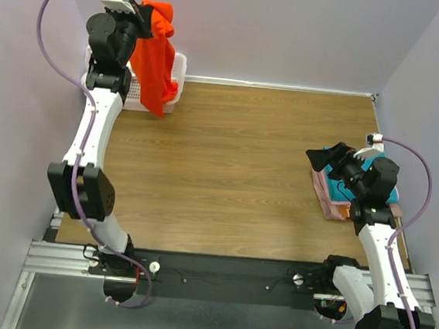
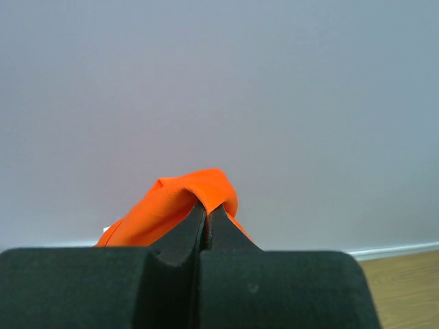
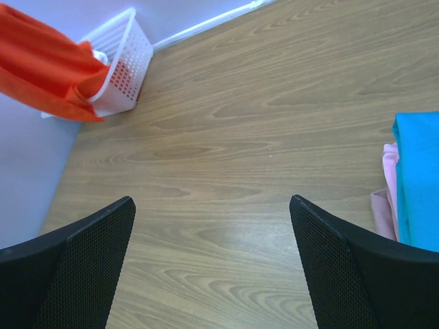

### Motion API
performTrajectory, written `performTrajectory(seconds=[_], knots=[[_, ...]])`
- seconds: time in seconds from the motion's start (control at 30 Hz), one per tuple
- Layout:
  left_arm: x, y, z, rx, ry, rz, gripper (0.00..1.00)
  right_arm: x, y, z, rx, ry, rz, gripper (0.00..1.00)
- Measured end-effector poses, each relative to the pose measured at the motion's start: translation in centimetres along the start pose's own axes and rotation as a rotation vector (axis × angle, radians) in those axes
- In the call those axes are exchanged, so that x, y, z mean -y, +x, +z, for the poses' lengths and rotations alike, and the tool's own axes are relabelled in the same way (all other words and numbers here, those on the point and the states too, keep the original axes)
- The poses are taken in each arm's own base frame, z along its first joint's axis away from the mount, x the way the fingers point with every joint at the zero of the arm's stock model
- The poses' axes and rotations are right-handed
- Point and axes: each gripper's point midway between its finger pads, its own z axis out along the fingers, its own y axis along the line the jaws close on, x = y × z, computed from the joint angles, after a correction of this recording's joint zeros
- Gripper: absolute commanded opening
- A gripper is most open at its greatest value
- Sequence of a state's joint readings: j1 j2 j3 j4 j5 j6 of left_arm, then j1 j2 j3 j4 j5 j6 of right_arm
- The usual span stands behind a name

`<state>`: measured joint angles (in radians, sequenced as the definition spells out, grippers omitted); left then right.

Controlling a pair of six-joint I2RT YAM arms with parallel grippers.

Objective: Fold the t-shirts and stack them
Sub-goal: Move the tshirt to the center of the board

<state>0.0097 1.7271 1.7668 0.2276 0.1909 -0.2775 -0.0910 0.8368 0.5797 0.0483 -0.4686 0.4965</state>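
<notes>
At far-left corner, white basket [image 1: 179, 73], orange t-shirt [image 1: 153, 57] hanging over it from clenched left tool [image 2: 207, 209], right tool [image 3: 211, 202] released.

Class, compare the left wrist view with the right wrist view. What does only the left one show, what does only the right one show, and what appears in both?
Left wrist only: the left claw shut on a fold of the orange t-shirt.
Right wrist only: the open right claw, the white basket, and the folded teal t-shirt lying on a pink t-shirt at the right edge.
Both: the orange t-shirt, the wooden table and the pale wall.
</notes>
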Motion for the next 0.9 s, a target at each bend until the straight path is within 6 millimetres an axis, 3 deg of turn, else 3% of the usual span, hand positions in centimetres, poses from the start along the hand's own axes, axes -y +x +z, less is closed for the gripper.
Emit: performTrajectory(seconds=[0.07,0.2,0.33,0.53,0.7,0.77,0.83,0.9], knots=[[2.5,-3.3,-1.6,0.056,0.042,0.009,0.0,-0.3,0.0,-0.1,0.001,-0.01,-0.002,1.0],[10.7,-11.9,-6.9,0.214,0.189,0.023,0.0,-0.9,-0.2,-0.4,0.006,-0.033,-0.006,1.0],[16.9,-17.4,-12.9,0.325,0.331,0.014,0.0,-1.6,-0.4,-0.8,0.012,-0.059,-0.008,1.0],[21.1,-21.2,-19.2,0.409,0.484,-0.025,0.0,-2.7,-1.2,-1.7,0.047,-0.087,-0.017,1.0],[23.8,-18.6,-20.8,0.364,0.616,-0.102,0.0,-3.1,-1.8,-2.3,0.078,-0.083,-0.02,1.0],[24.4,-16.3,-20.5,0.314,0.644,-0.136,0.0,-2.9,-2.0,-2.4,0.087,-0.071,-0.015,1.0],[24.5,-11.4,-18.8,0.214,0.632,-0.172,0.0,-2.7,-1.9,-2.3,0.086,-0.059,-0.008,1.0],[23.8,-6.3,-16.4,0.103,0.567,-0.195,0.61,-2.4,-1.7,-2.1,0.077,-0.048,-0.001,1.0]])
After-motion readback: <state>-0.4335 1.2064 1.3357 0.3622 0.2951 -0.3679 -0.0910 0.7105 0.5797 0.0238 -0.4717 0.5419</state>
